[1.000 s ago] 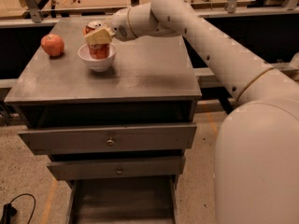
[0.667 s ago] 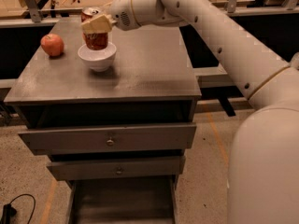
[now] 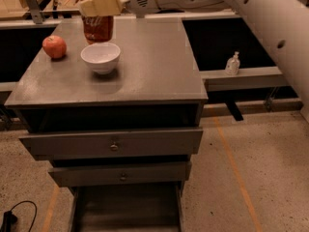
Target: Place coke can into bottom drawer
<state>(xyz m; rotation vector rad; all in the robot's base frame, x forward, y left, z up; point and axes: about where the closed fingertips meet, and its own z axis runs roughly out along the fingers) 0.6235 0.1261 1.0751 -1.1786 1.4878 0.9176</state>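
Note:
My gripper [image 3: 99, 6] is shut on the coke can [image 3: 98, 29], a red can with white lettering. It holds the can upright in the air, just above the white bowl [image 3: 100, 57] on the cabinet top. The can hangs clear of the bowl. The bottom drawer [image 3: 126, 211] is pulled open at the foot of the grey cabinet and its flat grey floor shows. My white arm reaches in from the upper right.
A red apple [image 3: 54, 46] lies at the left of the cabinet top [image 3: 154, 66]. Two shallower drawers with round knobs [image 3: 114, 147] stand slightly open above the bottom one. A small pump bottle [image 3: 232, 64] stands on a ledge at the right. A black cable [image 3: 9, 219] lies on the floor at the left.
The gripper has lifted the coke can up out of the white bowl, which now stands empty. The view has not shifted and the cabinet sits in the same place.

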